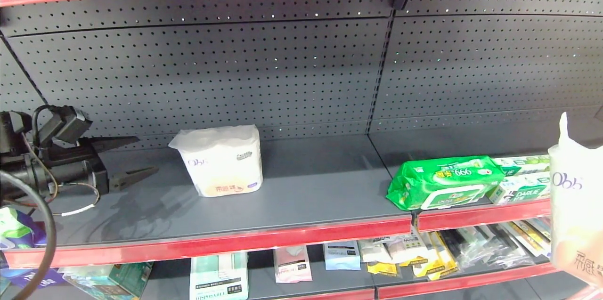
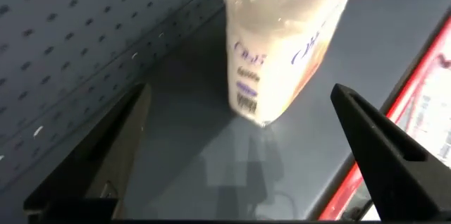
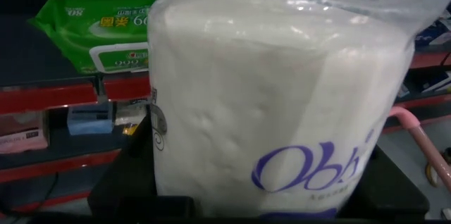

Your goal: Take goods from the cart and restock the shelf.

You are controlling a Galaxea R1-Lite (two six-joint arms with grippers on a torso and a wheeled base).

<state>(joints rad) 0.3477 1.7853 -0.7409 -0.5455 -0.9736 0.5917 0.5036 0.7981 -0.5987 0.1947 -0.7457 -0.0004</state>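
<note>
White plastic-wrapped tissue-roll pack (image 1: 219, 161) shelved

Stands upright on grey metal shelf (image 1: 320, 196), left of centre. Left gripper (image 1: 147, 154) just beside it, jaws wide, empty. Right gripper (image 3: 264, 182) clamps second white roll pack (image 1: 577, 206) before shelf's right end, near green wipes packet (image 1: 445, 181).

white roll pack (image 1: 219, 163) ×2, the second at the right edge | green wipes pack (image 1: 443, 182) ×1 | white-green box (image 1: 518, 189) ×2, stacked | lower-shelf packets (image 1: 292, 264) roughly a dozen, the heap at the right being too jumbled for a sure count
</note>
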